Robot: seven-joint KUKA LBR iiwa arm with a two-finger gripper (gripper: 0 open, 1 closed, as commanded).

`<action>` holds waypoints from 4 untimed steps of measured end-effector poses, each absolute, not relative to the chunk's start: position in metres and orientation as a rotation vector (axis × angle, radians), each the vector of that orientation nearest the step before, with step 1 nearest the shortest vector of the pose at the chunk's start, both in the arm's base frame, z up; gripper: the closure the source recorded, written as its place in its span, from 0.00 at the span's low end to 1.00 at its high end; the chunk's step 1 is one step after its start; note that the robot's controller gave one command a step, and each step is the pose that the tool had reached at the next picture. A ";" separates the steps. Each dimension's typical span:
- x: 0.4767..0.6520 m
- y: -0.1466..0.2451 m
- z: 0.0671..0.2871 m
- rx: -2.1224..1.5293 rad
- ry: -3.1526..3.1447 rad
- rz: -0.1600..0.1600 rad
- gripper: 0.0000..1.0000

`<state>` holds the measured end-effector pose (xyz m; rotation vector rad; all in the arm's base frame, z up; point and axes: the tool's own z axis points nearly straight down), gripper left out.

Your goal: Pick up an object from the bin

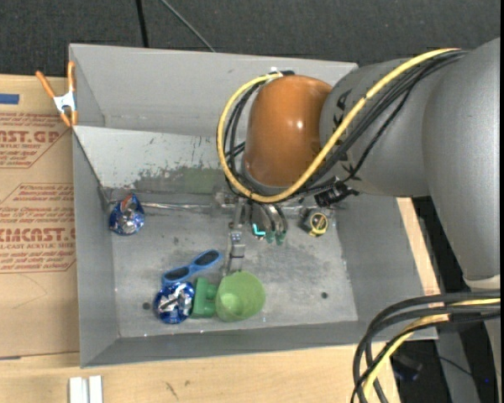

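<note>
Green cup (pixel 240 296) sits by the bin's (pixel 302 269) front wall, directly frontward of the gripper (pixel 235 260) and close to it. A green block (pixel 203 297) touches its side away from the arm. Whether the gripper is open or closed cannot be told.

This is a robotics lab: a cable-wrapped grey robot arm (pixel 454 141), a scuffed grey metal bin (pixel 88 250) around its gripper (pixel 235 257).

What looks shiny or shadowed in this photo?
Camera view: a soft bright patch sits on the arm's orange cover; the crumpled blue foil ball glints; the round green thing throws hardly any shadow on the bin floor, so the light seems diffuse.
</note>
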<state>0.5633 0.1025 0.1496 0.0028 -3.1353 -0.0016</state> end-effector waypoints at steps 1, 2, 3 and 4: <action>0.530 0.120 0.068 -0.243 -3.127 0.000 0.00; 0.532 0.120 0.072 -0.244 -3.136 -0.006 1.00; 0.534 0.108 0.073 -0.388 -3.120 -0.008 1.00; 0.548 0.113 0.220 -0.370 -3.129 -0.007 1.00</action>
